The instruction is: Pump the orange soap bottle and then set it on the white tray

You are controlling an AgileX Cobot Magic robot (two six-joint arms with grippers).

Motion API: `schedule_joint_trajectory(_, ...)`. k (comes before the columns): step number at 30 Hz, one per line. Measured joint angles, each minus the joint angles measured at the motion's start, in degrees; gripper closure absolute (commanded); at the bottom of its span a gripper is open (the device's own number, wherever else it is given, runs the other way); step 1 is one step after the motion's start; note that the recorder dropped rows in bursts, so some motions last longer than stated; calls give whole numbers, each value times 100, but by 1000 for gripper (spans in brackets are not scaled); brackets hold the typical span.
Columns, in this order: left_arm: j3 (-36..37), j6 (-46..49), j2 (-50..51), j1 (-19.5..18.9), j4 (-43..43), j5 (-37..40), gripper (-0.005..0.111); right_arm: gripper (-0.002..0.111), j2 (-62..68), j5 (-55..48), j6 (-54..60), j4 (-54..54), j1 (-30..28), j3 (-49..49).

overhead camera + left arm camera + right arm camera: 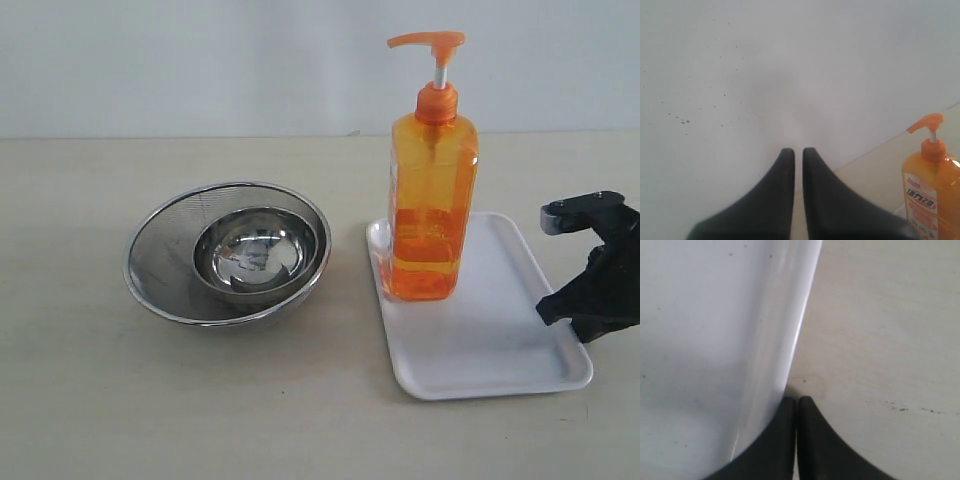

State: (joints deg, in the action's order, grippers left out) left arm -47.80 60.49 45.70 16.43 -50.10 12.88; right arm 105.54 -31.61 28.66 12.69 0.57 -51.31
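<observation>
Evidently partway through the job, the orange soap bottle [430,210] stands upright on the white tray [500,330], on the half of the tray farther from the right gripper [797,400], its pump head raised on the white stem. That gripper hangs low at the tray's outer long edge, jaws pressed together and holding nothing, its tips just beside the glossy rim and well apart from the bottle. The left gripper [798,150] is likewise closed to a thin slit and empty, raised and pointed at the pale wall, with the bottle off to one side of it and below its tips. On the other side of the bottle from the right gripper, two nested steel bowls [228,250] sit on the beige table [100,400], clear of the tray. Judged from how things lie, the placing step looks done; whether the pump was pressed cannot be told from this view. The next move appears to call for lifting the right gripper away and reaching the left one down into the bowls without nudging the tray or tipping the tall bottle.
</observation>
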Motion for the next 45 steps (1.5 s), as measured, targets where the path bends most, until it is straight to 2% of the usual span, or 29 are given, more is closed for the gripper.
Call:
schedule_joint_trajectory(6,0,0,0,0,0,-9,102,109,0,-10,-431,-373,0,0)
schedule_joint_trajectory(16,0,0,0,0,0,14,102,109,-689,486,-2079,-1928,0,23)
schedule_joint_trajectory(20,0,-56,92,0,0,147,102,109,-1445,926,-2222,-1891,0,23)
schedule_joint_trajectory(23,0,-194,430,0,0,185,102,109,-1917,1108,-2045,-1439,0,23)
schedule_joint_trajectory(27,0,-227,898,0,0,185,102,109,-2205,1146,-914,-221,0,31)
schedule_joint_trajectory(30,0,165,1723,0,-112,364,102,109,-2250,1034,1635,2071,0,31)
schedule_joint_trajectory(31,0,312,1882,0,-218,423,102,109,-2250,961,2214,2523,0,31)
schedule_joint_trajectory(32,0,1292,2285,0,-1011,675,102,109,-2250,852,3185,3235,0,31)
schedule_joint_trajectory(33,0,1826,2486,0,-1461,908,102,109,-2250,841,3650,3549,0,31)
schedule_joint_trajectory(35,0,3870,3040,0,-3407,1838,102,109,-2250,838,4584,4096,0,31)
schedule_joint_trajectory(36,0,4820,3292,0,-4113,2327,102,109,-2250,828,4788,4233,0,31)
schedule_joint_trajectory(38,-13,5579,3622,0,-4588,2803,102,109,-2250,740,4999,4351,0,31)
schedule_joint_trajectory(40,-46,5965,4055,0,-4817,2961,102,109,-2250,498,5447,4725,0,31)
schedule_joint_trajectory(45,-72,6125,4786,0,-4870,2972,102,109,-2250,97,6398,5489,0,34)
